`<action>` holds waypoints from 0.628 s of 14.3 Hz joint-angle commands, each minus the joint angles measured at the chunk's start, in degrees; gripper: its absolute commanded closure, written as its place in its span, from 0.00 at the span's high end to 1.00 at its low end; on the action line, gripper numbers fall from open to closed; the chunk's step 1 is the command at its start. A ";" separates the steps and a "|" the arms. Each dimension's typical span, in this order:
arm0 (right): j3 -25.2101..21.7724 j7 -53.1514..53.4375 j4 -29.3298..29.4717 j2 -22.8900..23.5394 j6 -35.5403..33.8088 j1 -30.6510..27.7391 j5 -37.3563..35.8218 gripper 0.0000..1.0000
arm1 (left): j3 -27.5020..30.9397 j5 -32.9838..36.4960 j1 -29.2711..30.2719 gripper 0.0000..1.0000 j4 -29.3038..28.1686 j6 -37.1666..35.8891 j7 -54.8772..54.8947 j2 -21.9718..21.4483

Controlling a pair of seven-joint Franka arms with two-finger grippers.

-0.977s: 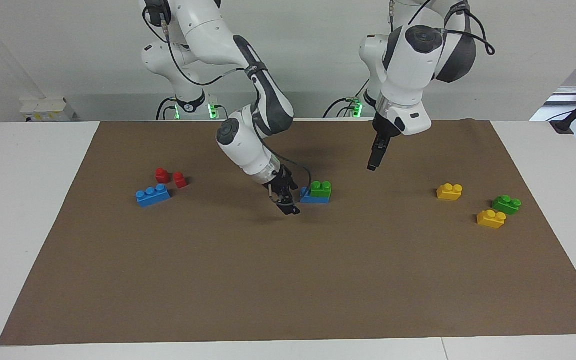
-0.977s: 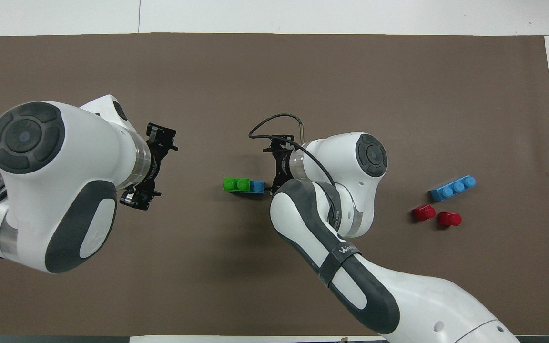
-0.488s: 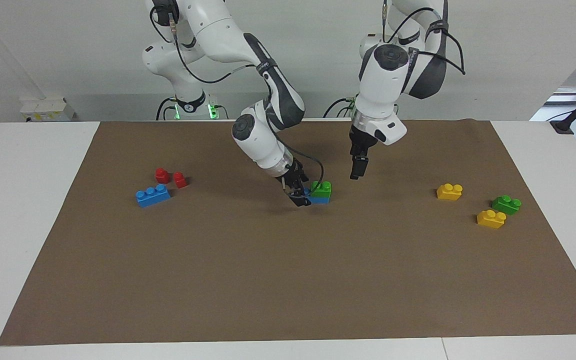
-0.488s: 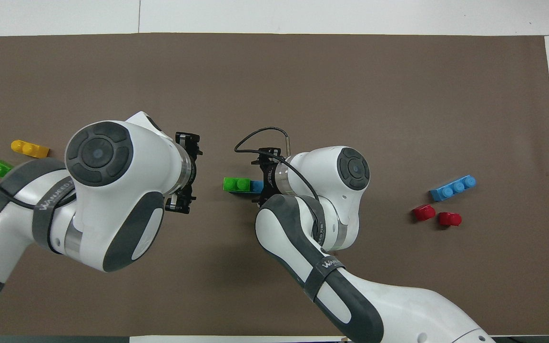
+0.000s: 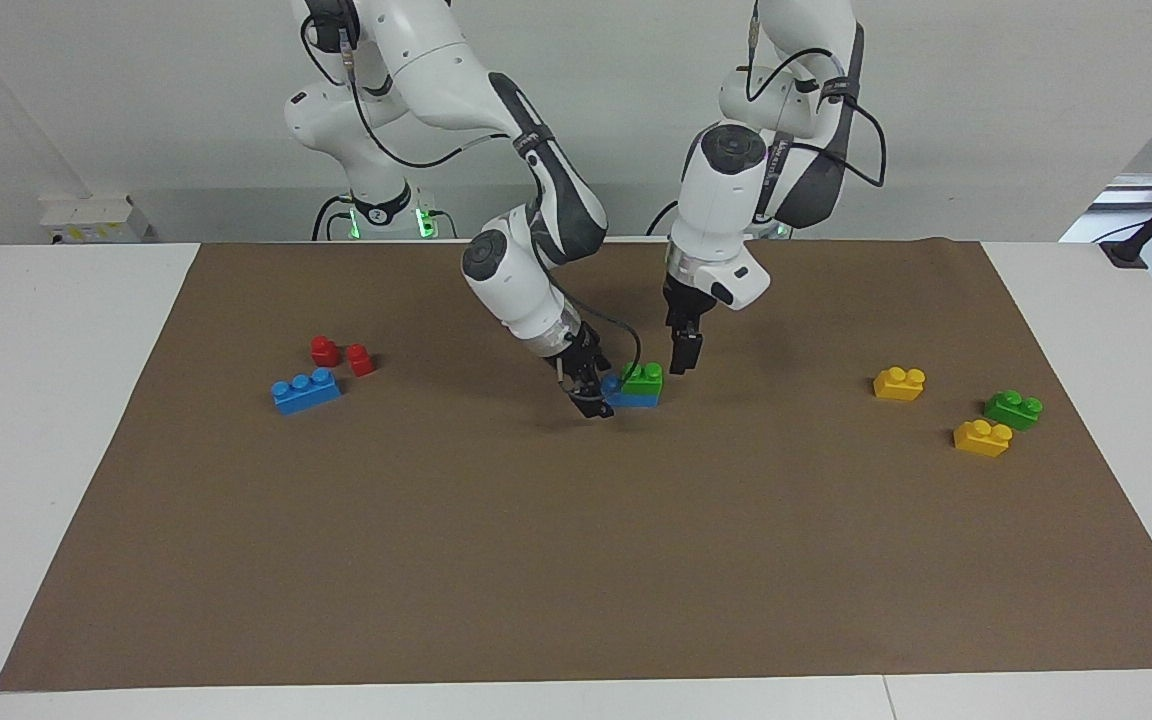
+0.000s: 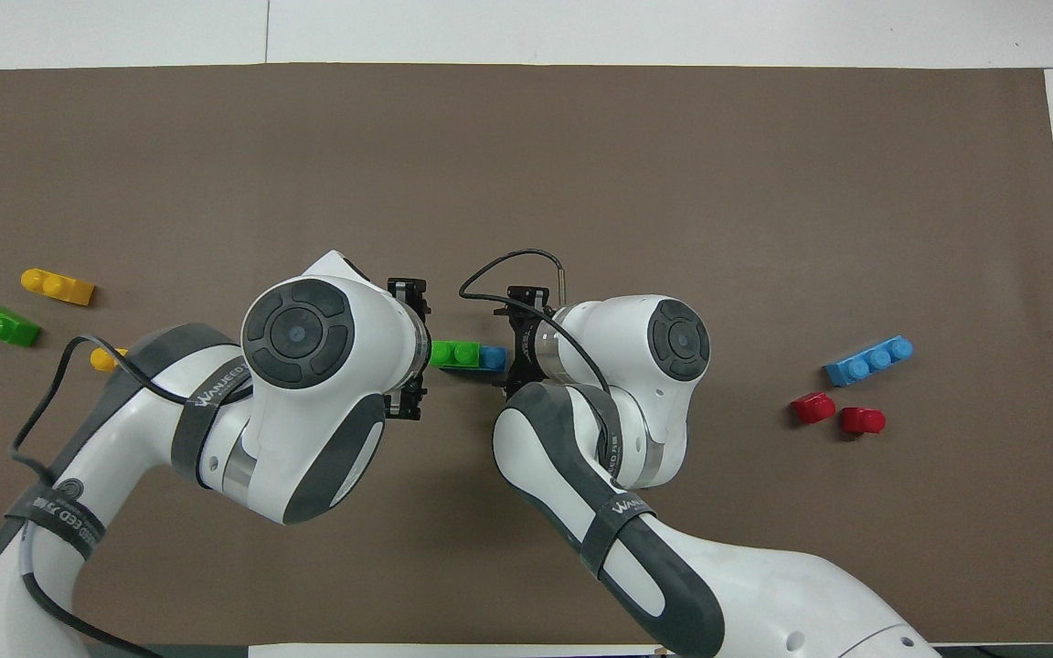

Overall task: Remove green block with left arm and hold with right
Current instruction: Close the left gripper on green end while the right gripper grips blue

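Observation:
The green block (image 5: 643, 377) (image 6: 453, 353) sits pressed onto one end of a short blue brick (image 5: 631, 399) (image 6: 493, 357) in the middle of the brown mat. My left gripper (image 5: 681, 357) hangs open well above the mat, close beside the green block on the left arm's end. My right gripper (image 5: 591, 398) (image 6: 517, 344) is tilted low at the blue brick's bare end, jaws open. I cannot tell whether it touches the brick. Neither gripper holds anything.
Toward the left arm's end of the mat (image 5: 576, 560) lie a second green block (image 5: 1013, 409) and two yellow bricks (image 5: 899, 383) (image 5: 982, 438). Toward the right arm's end lie another blue brick (image 5: 306, 391) and two small red pieces (image 5: 324, 350) (image 5: 360, 359).
The left gripper has swung in from its end of the table and come down toward the green block. The right gripper has closed in on the blue brick's end. The bricks have not moved.

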 commanded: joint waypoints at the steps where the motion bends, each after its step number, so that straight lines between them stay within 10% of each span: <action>1: -0.05 -0.07 -0.78 0.28 1.90 0.43 1.19 0.96 | 0.89 -0.08 -1.56 1.00 -1.25 1.81 -2.38 0.40; 5: -0.05 -0.07 -1.04 0.28 2.59 0.52 1.19 0.73 | 0.89 -0.07 -2.00 1.00 -2.74 3.38 -6.33 0.40; 9: -0.05 -1.03 -1.31 0.36 3.04 -0.09 1.19 0.01 | 1.06 -0.07 -2.44 1.00 -3.80 5.85 -8.36 0.92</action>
